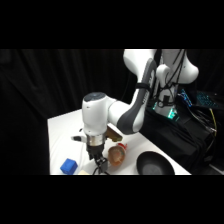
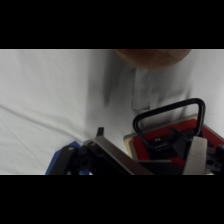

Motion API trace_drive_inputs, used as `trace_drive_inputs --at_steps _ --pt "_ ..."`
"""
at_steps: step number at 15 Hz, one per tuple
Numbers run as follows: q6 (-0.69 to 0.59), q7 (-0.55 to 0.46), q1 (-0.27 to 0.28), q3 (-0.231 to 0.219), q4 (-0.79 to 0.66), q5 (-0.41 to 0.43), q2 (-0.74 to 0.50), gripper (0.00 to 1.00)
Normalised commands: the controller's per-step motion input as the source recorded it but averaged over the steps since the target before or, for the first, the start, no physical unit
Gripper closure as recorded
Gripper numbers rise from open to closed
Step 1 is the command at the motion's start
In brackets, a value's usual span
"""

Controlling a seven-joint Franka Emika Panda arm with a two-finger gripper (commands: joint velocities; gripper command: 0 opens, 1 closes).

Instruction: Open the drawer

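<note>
Low over the drawer (image 2: 170,142) at the table's (image 1: 60,130) near edge, beside the blue cube (image 1: 68,165). Gripper (image 1: 96,159) open. Risk: missing the thin loop handle (image 2: 172,111), dragging the whole box.

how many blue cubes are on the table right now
1. The blue cube sits near the table's front left edge, left of the pincer; the arm may hide others.

One blue cube (image 1: 68,166) sits at seven o'clock, one drawer (image 2: 172,142) at six, one round brown-and-cream object (image 1: 118,154) at centre, and one black pan (image 1: 155,164) at five.
</note>
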Motion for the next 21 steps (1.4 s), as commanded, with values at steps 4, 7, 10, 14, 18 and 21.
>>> trace_drive_inputs --at_steps 4,7,10,14,18,21 --pt "0.10 0.02 0.019 -0.001 0.22 -0.031 0.20 0.00" --pt "0.07 0.02 0.013 -0.004 0.25 -0.030 0.19 0.00" --pt "0.05 0.01 0.017 -0.011 0.26 -0.035 0.18 0.00" --pt "0.07 0.01 0.024 -0.028 0.14 -0.052 0.09 0.00" --pt "0.12 0.00 0.014 -0.041 -0.10 -0.068 -0.08 0.00" --pt "0.16 0.01 -0.009 -0.035 -0.26 -0.063 -0.19 0.00"
